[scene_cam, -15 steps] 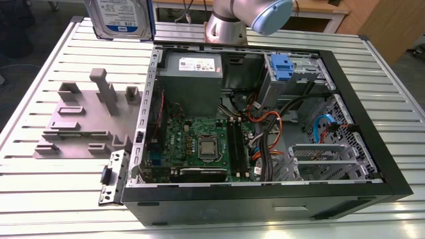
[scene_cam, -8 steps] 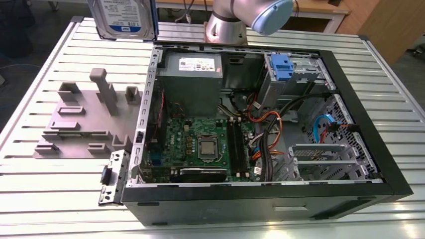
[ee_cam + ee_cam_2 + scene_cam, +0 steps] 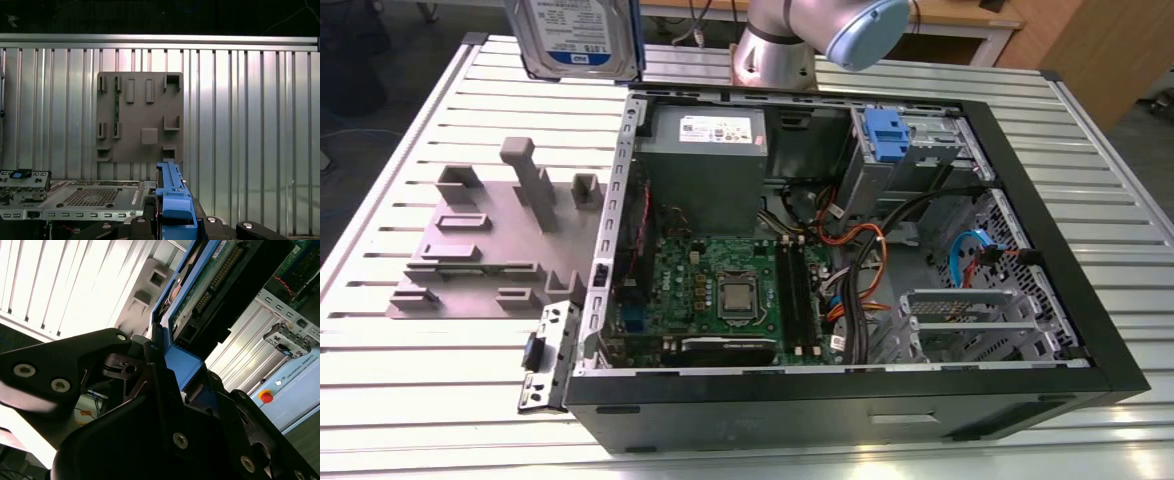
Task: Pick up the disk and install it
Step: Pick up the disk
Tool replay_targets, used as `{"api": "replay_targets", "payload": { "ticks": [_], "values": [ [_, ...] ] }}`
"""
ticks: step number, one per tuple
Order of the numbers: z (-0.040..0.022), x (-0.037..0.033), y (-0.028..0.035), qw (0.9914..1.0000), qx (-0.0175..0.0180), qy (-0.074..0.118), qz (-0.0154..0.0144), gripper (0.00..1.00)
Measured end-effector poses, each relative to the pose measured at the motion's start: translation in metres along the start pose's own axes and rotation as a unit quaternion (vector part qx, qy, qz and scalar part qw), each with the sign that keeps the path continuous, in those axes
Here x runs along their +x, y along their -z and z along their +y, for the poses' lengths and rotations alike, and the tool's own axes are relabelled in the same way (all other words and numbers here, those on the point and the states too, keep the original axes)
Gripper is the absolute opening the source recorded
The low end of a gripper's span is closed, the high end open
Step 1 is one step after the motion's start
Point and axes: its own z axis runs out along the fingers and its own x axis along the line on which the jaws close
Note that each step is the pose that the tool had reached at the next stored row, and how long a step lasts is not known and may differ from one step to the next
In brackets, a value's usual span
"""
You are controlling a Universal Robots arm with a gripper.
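Note:
The disk hangs in the air above the table's far side, at the exterior view's left of the open computer case, its white-and-blue label facing the camera. In the second wrist view my gripper is shut on the disk, black fingers pressed against its blue side rail, with the green circuit board showing. In the first wrist view the blue rail of the disk stands edge-on between the gripper fingers, above the grey fixture plate.
Inside the case are a power-supply box, a motherboard, cables and a drive cage with a blue latch. The grey fixture plate with upright posts lies on the slatted table. The arm's base stands behind the case.

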Motion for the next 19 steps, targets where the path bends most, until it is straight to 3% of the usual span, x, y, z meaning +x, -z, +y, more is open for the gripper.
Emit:
{"api": "replay_targets", "payload": {
  "ticks": [19],
  "values": [
    [-0.0151,-0.0001,0.0002,1.0,0.0,0.0,0.0,0.37]
  ]
}}
